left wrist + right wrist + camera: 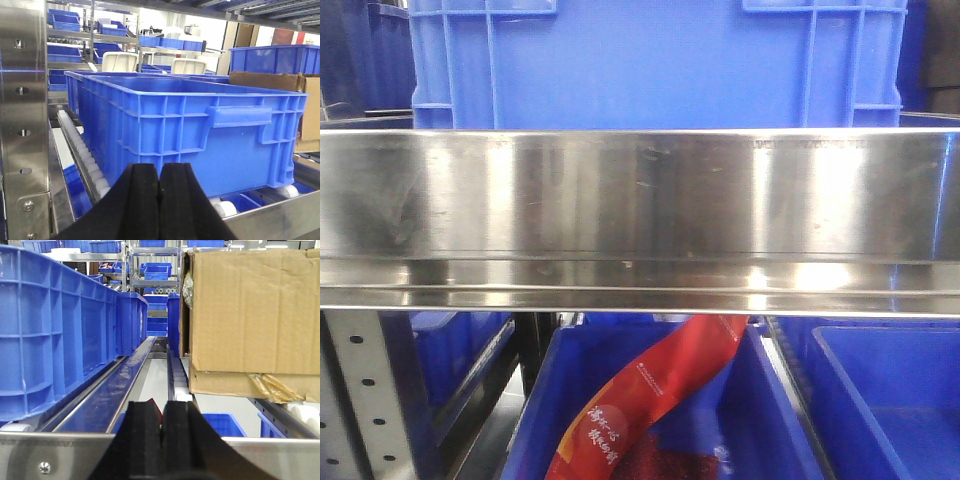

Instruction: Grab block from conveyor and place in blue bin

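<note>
I see my left gripper [160, 200] with its black pads pressed together, empty, facing a large blue bin [200, 130] on rack rollers. My right gripper [161, 440] is likewise pressed together, between a blue crate [50, 330] and a cardboard box [250, 315]. I cannot find the conveyor or a block; a steel rail [640, 200] fills the front view.

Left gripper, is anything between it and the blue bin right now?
Only a steel rail crosses low between the left gripper, jaws closed, and the blue bin. No block or conveyor belt shows in any view.
</note>
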Robot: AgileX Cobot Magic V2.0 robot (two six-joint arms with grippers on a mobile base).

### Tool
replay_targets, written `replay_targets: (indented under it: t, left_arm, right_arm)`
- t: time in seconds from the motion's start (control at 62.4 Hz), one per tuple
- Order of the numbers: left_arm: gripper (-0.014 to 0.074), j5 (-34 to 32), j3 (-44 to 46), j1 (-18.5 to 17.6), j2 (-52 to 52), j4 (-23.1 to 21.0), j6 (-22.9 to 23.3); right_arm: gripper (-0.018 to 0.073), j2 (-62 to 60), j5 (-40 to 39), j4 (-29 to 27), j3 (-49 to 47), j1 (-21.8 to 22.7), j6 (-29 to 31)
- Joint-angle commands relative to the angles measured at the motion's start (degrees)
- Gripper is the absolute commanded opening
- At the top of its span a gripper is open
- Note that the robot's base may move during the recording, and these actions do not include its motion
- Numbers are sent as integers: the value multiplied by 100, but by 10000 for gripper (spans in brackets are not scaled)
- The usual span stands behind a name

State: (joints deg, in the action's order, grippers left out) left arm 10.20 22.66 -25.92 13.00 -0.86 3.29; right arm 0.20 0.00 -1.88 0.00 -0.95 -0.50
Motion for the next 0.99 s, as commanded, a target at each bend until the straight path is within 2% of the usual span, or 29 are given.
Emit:
replay_targets:
  t: [0.0, 0.978]
  left_arm:
    - [-111, -92, -15, 4, -23, 5, 35]
    - [-111, -92, -15, 4, -23, 5, 35]
  right_arm:
    - [-162, -20, -38, -25, 0, 19, 50]
    - [-162, -20, 101, -25, 0, 19, 50]
